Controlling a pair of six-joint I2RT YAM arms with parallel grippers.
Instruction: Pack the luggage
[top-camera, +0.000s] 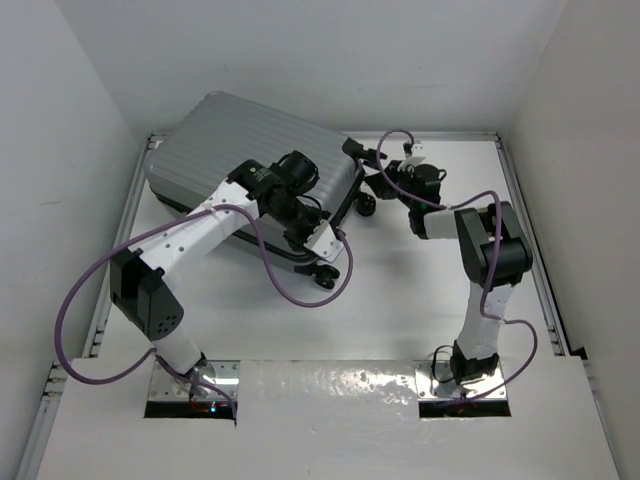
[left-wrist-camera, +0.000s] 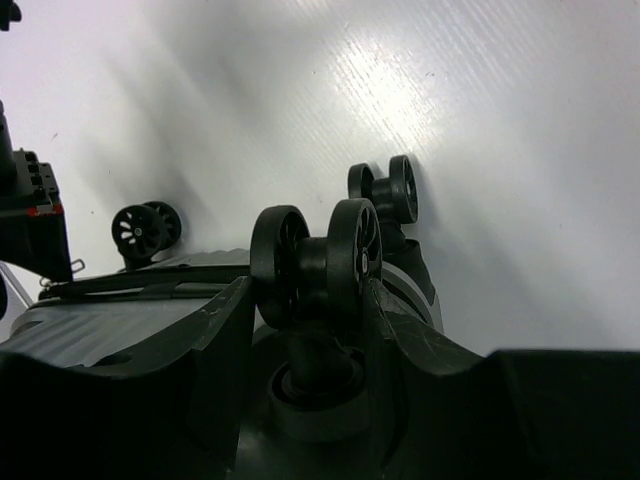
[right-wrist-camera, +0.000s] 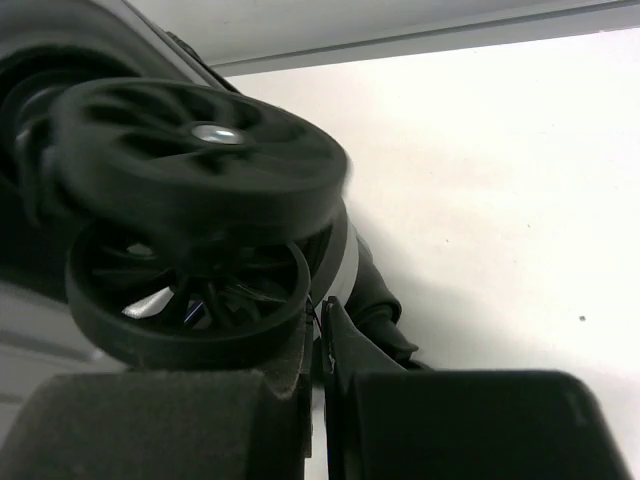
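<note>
White walls closed in a white table (top-camera: 400, 310), and the luggage (top-camera: 250, 140) lay flat on its far left part, angled, with its wheel end towards the middle. It was shut: only the silver-grey ribbed shell showed from above, with black casters and trim at the end, and no lining or contents were visible.

The left gripper (left-wrist-camera: 308, 290) reached over the case to the near caster (left-wrist-camera: 315, 255). Its jaws were part-spread, with the twin wheel and its stem between them, apparently clamped. The right gripper (right-wrist-camera: 318, 320) had its fingers pressed together and held nothing. Its tips sat right under the far caster (right-wrist-camera: 200, 160), though whether they touched it could not be told.

Both arms were working the wheel end, so the step looked like shifting or turning the closed case rather than loading it. No items to pack were in sight. The next move probably called for the left gripper to let go of the near caster. A caster swivels and rolls, so the hold could twist or slip.
</note>
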